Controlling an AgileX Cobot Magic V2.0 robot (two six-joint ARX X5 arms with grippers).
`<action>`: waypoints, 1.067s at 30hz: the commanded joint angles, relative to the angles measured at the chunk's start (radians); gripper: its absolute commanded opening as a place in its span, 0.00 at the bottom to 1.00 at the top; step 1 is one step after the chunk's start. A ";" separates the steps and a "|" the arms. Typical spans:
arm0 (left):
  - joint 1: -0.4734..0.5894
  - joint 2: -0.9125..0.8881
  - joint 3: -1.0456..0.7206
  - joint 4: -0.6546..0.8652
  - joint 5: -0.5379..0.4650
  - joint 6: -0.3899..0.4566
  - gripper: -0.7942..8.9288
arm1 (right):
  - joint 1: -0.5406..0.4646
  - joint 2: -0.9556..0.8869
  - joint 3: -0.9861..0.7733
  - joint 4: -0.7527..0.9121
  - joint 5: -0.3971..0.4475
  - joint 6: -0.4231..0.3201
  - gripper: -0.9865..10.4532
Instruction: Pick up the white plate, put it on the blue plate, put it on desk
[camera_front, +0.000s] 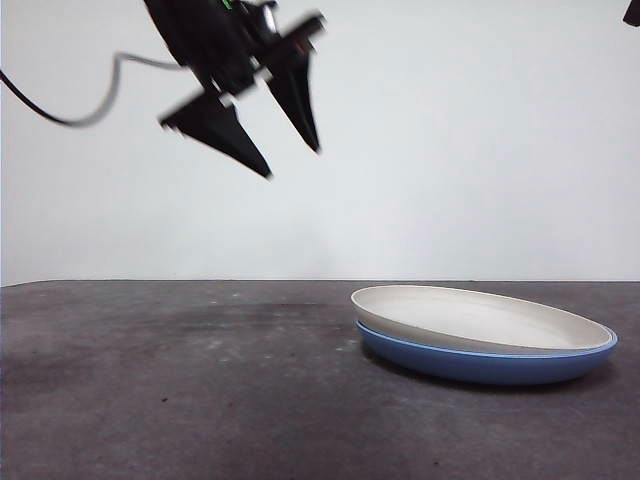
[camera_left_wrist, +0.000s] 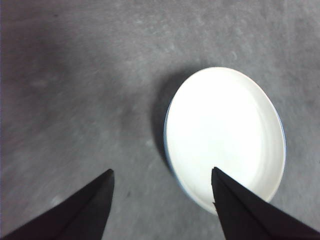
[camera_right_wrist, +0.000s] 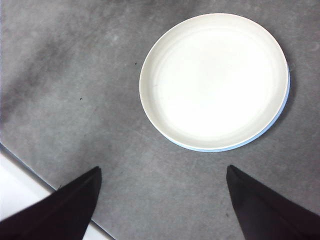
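White plate (camera_front: 470, 313) nested on blue plate (camera_front: 490, 362), stacking apparently done. Left end effector (camera_front: 293, 160) spread, empty, high above counter (camera_front: 150, 380); right likewise empty.

No readable text, label or number anywhere — plates and desk are unmarked.

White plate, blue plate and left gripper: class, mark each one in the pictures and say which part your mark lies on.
white plate (camera_front: 470, 318): front view, inner surface.
blue plate (camera_front: 480, 366): front view, outer wall beneath the white plate.
left gripper (camera_front: 293, 165): front view, midway between its open fingertips, high above the desk.
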 joint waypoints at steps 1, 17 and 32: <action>0.017 -0.048 0.020 -0.027 -0.001 0.049 0.41 | 0.005 0.008 0.020 0.010 0.020 0.015 0.44; 0.047 -0.610 -0.597 0.050 0.249 0.081 0.40 | 0.005 0.008 0.020 0.010 0.052 0.038 0.44; 0.045 -0.699 -0.626 0.027 0.327 0.102 0.40 | 0.003 0.063 0.020 0.024 0.301 0.170 0.44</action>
